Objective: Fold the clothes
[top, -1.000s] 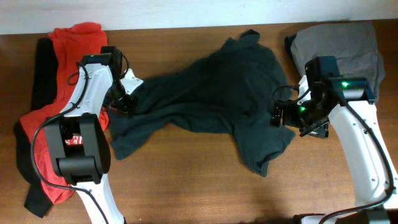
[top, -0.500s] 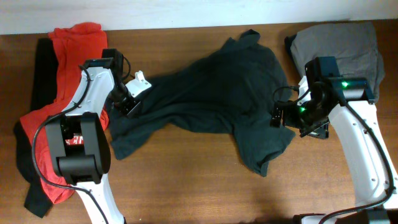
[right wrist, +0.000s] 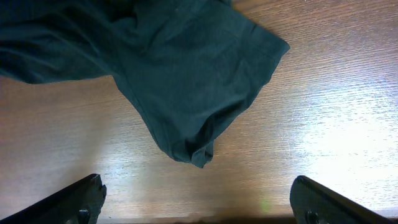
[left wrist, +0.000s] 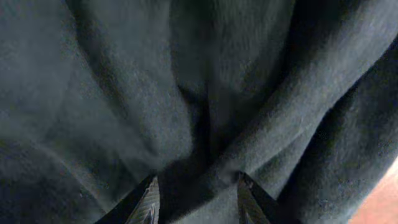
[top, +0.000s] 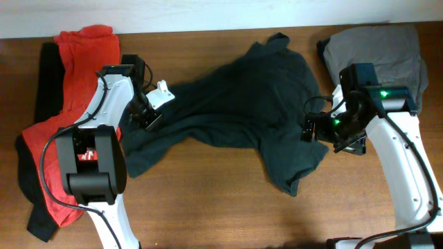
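Observation:
The dark-green T-shirt (top: 235,111) lies crumpled across the middle of the table, with no lettering showing. A red T-shirt (top: 76,48) is heaped at the far left. My left gripper (top: 154,109) is down on the dark shirt's left part. In the left wrist view its fingers (left wrist: 199,185) stand partly apart with a ridge of dark cloth (left wrist: 205,93) between them. My right gripper (top: 315,128) is wide open and empty at the shirt's right edge. In the right wrist view it (right wrist: 198,180) hovers over bare wood beside a hanging corner of the shirt (right wrist: 186,93).
A grey garment (top: 377,48) lies at the back right, behind the right arm. A black garment (top: 45,83) lies under and beside the red one at the left. The wooden table (top: 208,200) shows bare along the front.
My left gripper has moved right, further onto the dark shirt. The right arm has not moved.

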`<move>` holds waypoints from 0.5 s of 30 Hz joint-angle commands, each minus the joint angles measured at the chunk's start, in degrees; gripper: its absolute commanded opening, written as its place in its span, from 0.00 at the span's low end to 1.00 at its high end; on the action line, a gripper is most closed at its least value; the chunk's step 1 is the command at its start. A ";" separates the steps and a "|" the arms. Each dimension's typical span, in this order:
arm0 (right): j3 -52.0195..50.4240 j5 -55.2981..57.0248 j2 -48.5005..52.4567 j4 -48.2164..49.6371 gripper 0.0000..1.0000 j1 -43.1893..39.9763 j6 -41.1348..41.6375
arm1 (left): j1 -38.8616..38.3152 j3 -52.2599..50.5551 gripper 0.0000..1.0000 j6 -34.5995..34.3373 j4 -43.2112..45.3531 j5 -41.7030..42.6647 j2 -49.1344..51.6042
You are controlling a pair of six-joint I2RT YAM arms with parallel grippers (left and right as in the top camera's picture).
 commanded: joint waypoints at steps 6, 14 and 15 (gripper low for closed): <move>-0.26 0.72 -0.70 -0.15 0.99 -0.04 -0.17 | 0.24 -0.39 0.46 1.09 -1.18 -4.28 0.11; -0.26 0.70 -0.70 -0.17 0.99 -0.04 -0.15 | 0.15 -0.70 0.00 1.33 0.04 -4.09 0.90; -0.26 0.70 -0.70 -0.17 0.99 -0.04 -0.17 | 0.13 -0.68 0.00 1.27 0.04 -4.09 0.90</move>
